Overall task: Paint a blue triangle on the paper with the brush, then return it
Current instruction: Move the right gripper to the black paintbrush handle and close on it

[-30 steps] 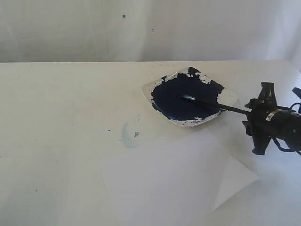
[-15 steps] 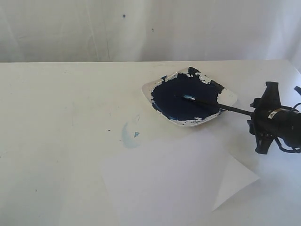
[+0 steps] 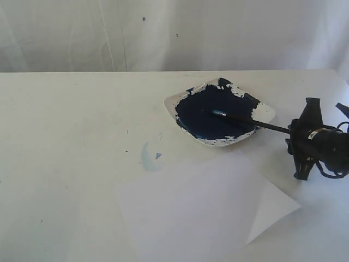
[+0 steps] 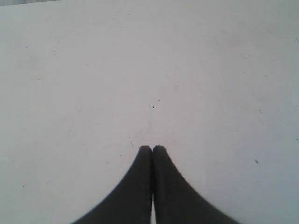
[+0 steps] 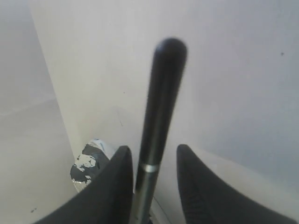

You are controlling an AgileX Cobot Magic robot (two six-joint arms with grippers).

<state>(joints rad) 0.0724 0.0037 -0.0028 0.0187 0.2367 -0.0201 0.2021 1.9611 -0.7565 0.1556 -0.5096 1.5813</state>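
Your right gripper (image 3: 292,132) sat just off the right rim of the paint dish (image 3: 262,113), low over the table (image 3: 65,136) and pointing at the dish. The brush (image 3: 251,122) lay with its bristles in the dark blue paint near the dish's middle. Its black handle crossed the right rim and ended at that gripper.

In the right wrist view the handle (image 5: 161,102) ran up between the two fingers (image 5: 112,186), with its silver band showing. The jaws stood part open: the handle was close against one finger and had a clear gap to the other, so nothing was clamped. A paint-flecked corner of the dish (image 5: 86,163) showed beyond the fingers.

The paper (image 3: 191,213) lay flat in front of the dish, on the camera's side. Its far edge came near the dish's front rim, and its visible face was white all over. A pale blue smudge (image 3: 150,157) with a tiny dark fleck sat on the table to the dish's left and nearer the camera.

Your left gripper (image 4: 152,149) appeared only in its own wrist view. Its jaws were pressed together on nothing, above lightly speckled tabletop (image 4: 93,70) — where that was relative to the dish, you could not tell.
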